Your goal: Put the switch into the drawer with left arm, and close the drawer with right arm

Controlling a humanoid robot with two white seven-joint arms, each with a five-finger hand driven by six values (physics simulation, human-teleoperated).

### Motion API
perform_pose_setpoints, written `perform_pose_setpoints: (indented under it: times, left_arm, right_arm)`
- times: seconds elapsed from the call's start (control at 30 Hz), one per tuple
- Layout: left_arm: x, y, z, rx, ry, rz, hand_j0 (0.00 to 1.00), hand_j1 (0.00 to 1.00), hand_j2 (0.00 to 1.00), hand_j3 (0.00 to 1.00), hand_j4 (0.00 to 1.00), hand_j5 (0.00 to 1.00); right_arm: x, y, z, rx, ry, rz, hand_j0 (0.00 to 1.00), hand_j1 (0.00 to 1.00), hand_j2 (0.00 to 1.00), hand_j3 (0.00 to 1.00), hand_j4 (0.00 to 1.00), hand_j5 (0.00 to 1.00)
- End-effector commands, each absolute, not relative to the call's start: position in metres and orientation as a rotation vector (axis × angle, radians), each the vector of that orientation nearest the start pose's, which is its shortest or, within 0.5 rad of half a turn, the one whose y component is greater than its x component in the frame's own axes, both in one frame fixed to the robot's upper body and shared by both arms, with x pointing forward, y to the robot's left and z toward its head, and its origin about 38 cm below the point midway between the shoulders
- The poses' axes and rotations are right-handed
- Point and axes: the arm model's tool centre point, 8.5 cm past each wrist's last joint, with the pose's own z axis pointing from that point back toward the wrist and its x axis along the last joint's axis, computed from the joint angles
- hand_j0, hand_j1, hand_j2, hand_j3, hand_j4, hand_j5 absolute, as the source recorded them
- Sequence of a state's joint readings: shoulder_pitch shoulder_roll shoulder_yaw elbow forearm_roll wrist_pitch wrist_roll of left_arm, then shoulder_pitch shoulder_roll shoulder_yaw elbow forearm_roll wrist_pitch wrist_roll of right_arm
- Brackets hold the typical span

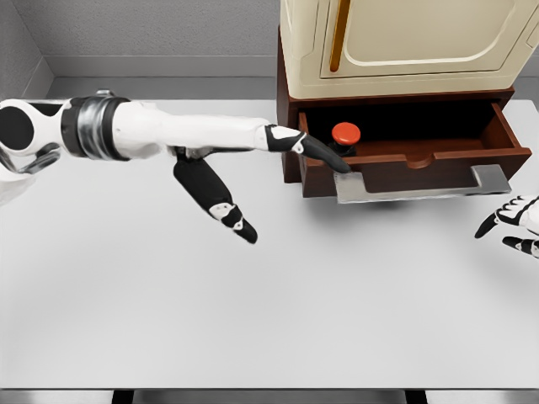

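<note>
A smooth, matte grey table (253, 320) is seen under a cream cabinet (404, 38) with rounded door panels, mounted on a dark reddish-brown wood base whose drawer (421, 160) is pulled open, a flat grey metal handle (421, 187) along its front. The left hand (253, 181) is stretched over the drawer's left front corner, fingers spread and nothing held; the right hand (515, 223) is seen at the right edge, fingers loosely open. The switch (344, 136), a round glossy red button on a dark body, sits inside the drawer at its left end.
</note>
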State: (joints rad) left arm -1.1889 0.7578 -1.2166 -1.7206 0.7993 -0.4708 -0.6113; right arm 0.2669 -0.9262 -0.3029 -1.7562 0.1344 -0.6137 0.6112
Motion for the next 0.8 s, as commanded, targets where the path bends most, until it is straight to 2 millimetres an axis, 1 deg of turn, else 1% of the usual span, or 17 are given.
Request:
perform_pose_setpoints:
  times: [0.0,0.03,0.17,0.2,0.23,0.27,0.33,0.37,0.4,0.43,0.47,0.5,0.53,0.6,0.63,0.7,0.77]
  left_arm:
    - [0.393,0.121,0.332,1.402,2.483,2.614,0.98,0.98,0.98,0.98,0.98,0.98]
    - [0.396,0.115,0.331,1.416,2.467,2.717,0.98,0.98,0.98,0.98,0.98,0.98]
    - [0.4,0.107,0.326,1.524,2.459,2.795,1.0,1.0,1.0,1.0,1.0,1.0]
    - [0.402,0.106,0.33,1.63,2.479,2.738,1.0,1.0,1.0,1.0,1.0,1.0]
    - [0.403,0.105,0.34,1.605,2.481,2.749,1.0,1.0,1.0,1.0,1.0,1.0]
    - [0.409,0.108,0.348,1.589,2.509,2.838,1.0,1.0,1.0,1.0,1.0,1.0]
    - [0.415,0.111,0.359,1.669,2.536,2.946,1.0,1.0,1.0,1.0,1.0,1.0]
    - [0.415,0.111,0.363,1.652,2.528,2.995,0.95,0.95,0.95,0.95,0.95,0.95]
    - [0.416,0.111,0.363,1.629,2.529,3.003,0.94,0.94,0.94,0.94,0.94,0.94]
    - [0.415,0.11,0.362,1.689,2.518,2.999,0.97,0.97,0.97,0.97,0.97,0.97]
    - [0.418,0.113,0.363,1.94,2.512,2.896,1.0,1.0,1.0,1.0,1.0,1.0]
    - [0.429,0.117,0.362,2.035,2.565,2.836,1.0,1.0,1.0,1.0,1.0,1.0]
    - [0.432,0.11,0.364,2.075,2.545,2.845,1.0,1.0,1.0,1.0,1.0,1.0]
    - [0.433,0.11,0.371,2.05,2.539,2.894,1.0,1.0,1.0,1.0,1.0,1.0]
    - [0.432,0.101,0.37,2.053,2.509,2.9,1.0,1.0,1.0,1.0,1.0,1.0]
    - [0.434,0.087,0.36,2.061,2.471,2.927,1.0,1.0,1.0,1.0,1.0,1.0]
    - [0.437,0.087,0.346,2.002,2.474,2.993,1.0,1.0,1.0,1.0,1.0,1.0]
  right_arm:
    - [0.29,-0.428,0.222,-0.404,-1.454,1.673,0.56,0.56,0.56,0.56,0.56,0.56]
    - [0.29,-0.427,0.223,-0.391,-1.477,1.654,0.56,0.56,0.56,0.56,0.56,0.56]
    - [0.287,-0.421,0.212,-0.356,-1.536,1.577,0.56,0.56,0.56,0.56,0.56,0.56]
    - [0.287,-0.42,0.211,-0.351,-1.535,1.579,0.56,0.56,0.56,0.56,0.56,0.56]
    - [0.287,-0.42,0.211,-0.352,-1.536,1.579,0.56,0.56,0.56,0.56,0.56,0.56]
    - [0.287,-0.42,0.212,-0.352,-1.537,1.58,0.56,0.56,0.56,0.56,0.56,0.56]
    - [0.286,-0.42,0.21,-0.345,-1.535,1.577,0.56,0.56,0.56,0.56,0.56,0.56]
    - [0.286,-0.42,0.21,-0.345,-1.534,1.578,0.56,0.56,0.56,0.56,0.56,0.56]
    - [0.286,-0.419,0.209,-0.34,-1.532,1.577,0.56,0.56,0.56,0.56,0.56,0.56]
    - [0.286,-0.42,0.209,-0.342,-1.532,1.576,0.56,0.56,0.56,0.56,0.56,0.56]
    - [0.286,-0.419,0.209,-0.341,-1.535,1.576,0.56,0.56,0.56,0.56,0.56,0.56]
    - [0.286,-0.419,0.209,-0.339,-1.534,1.577,0.56,0.56,0.56,0.56,0.56,0.56]
    - [0.286,-0.42,0.209,-0.341,-1.534,1.575,0.56,0.56,0.56,0.56,0.56,0.56]
    - [0.286,-0.42,0.209,-0.342,-1.533,1.577,0.56,0.56,0.56,0.56,0.56,0.56]
    - [0.286,-0.42,0.209,-0.341,-1.531,1.577,0.56,0.56,0.56,0.56,0.56,0.56]
    - [0.286,-0.42,0.209,-0.341,-1.531,1.577,0.56,0.56,0.56,0.56,0.56,0.56]
    - [0.286,-0.42,0.209,-0.341,-1.531,1.577,0.56,0.56,0.56,0.56,0.56,0.56]
